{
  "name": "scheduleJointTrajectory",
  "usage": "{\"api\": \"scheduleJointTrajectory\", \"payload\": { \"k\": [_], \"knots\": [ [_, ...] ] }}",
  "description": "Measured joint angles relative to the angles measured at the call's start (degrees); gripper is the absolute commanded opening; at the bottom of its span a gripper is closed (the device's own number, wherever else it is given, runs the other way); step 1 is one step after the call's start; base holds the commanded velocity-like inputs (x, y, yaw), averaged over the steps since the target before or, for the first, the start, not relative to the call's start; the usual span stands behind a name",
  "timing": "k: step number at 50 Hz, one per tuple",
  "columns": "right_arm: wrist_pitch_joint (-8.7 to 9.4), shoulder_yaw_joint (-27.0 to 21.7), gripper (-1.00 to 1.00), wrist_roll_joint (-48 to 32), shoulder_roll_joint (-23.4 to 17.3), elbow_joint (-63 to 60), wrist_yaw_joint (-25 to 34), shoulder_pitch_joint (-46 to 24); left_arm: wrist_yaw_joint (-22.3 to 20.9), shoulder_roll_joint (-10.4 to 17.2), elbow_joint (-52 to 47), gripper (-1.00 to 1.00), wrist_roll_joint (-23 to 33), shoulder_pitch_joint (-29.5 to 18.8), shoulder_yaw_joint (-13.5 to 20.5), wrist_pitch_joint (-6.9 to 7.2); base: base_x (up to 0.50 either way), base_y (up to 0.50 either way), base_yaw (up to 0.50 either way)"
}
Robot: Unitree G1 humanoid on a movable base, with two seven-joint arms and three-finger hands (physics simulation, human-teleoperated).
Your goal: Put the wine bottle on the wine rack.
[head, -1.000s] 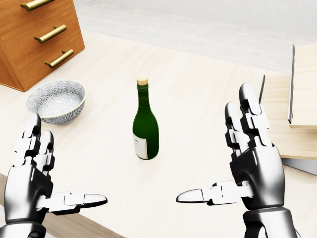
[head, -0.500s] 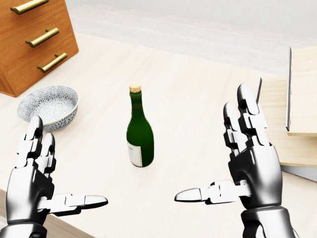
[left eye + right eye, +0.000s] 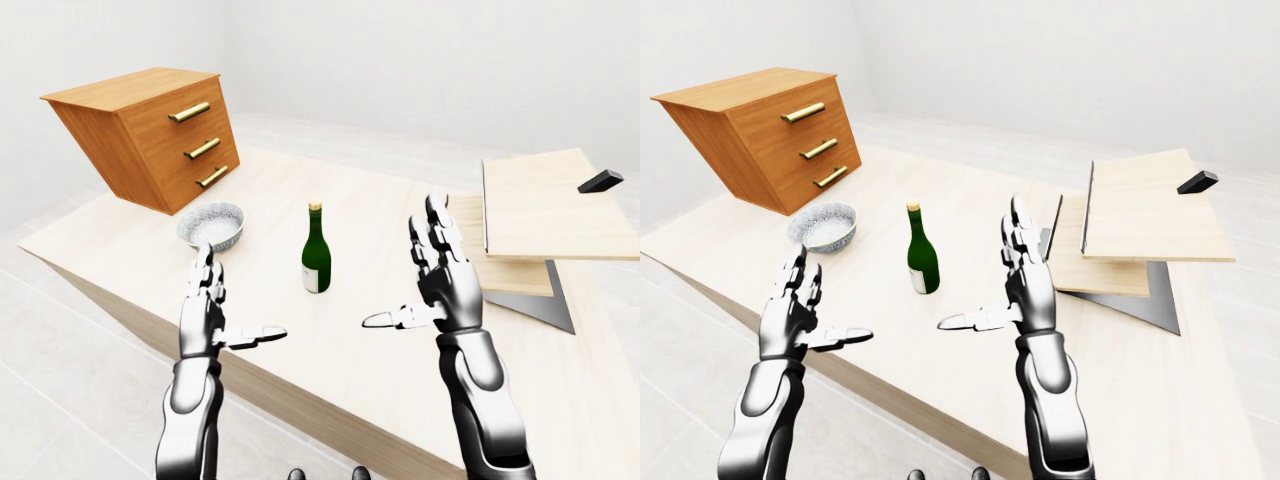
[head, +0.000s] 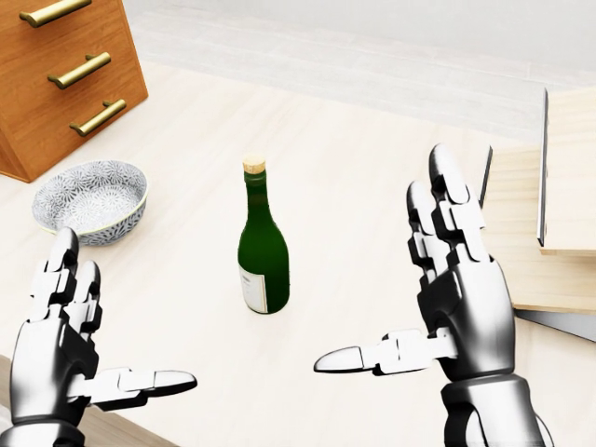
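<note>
Standing between open hands: wine bottle [image 4: 263,251]

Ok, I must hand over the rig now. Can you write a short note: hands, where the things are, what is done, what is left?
Left hand: open, holds nothing, at lower left of head view.
Right hand: open, holds nothing, right of the bottle.
Bottle: upright on the table, corked, between the hands, untouched.
Rack: on the table, at right of the eye views.
Done: nothing yet.
Left: grasp the bottle, carry it right, put it on the rack.
</note>
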Motion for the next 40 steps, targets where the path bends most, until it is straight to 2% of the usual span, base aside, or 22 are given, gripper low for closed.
{"api": "scheduleJointTrajectory", "payload": {
  "k": [9, 24, 33, 40],
  "knots": [
    [0.0, -0.13, 1.0, -0.6, 0.35, 2.21, -0.61, -4.65, -0.41, 0.33, 0.87, 1.0, -0.37, 0.31, 1.18, 0.0, 0.0, 0.0, 0.0],
    [0.0, -2.37, 1.0, 0.62, 0.12, 13.73, -1.59, -15.5, -0.93, 0.57, 2.08, 1.0, -0.62, 0.41, 2.75, -0.28, 0.0, 0.0, 0.0],
    [0.0, -3.45, 1.0, 1.71, -0.34, 20.99, -2.24, -19.71, -0.95, 0.89, 3.73, 1.0, -0.46, 0.16, 3.66, -1.19, 0.0, 0.0, 0.0],
    [0.0, -3.59, 1.0, 2.0, -0.54, 25.33, -2.94, -22.71, -0.89, 1.13, 5.73, 1.0, -0.38, -0.05, 4.44, -2.58, 0.0, 0.0, 0.0]
  ]
}}
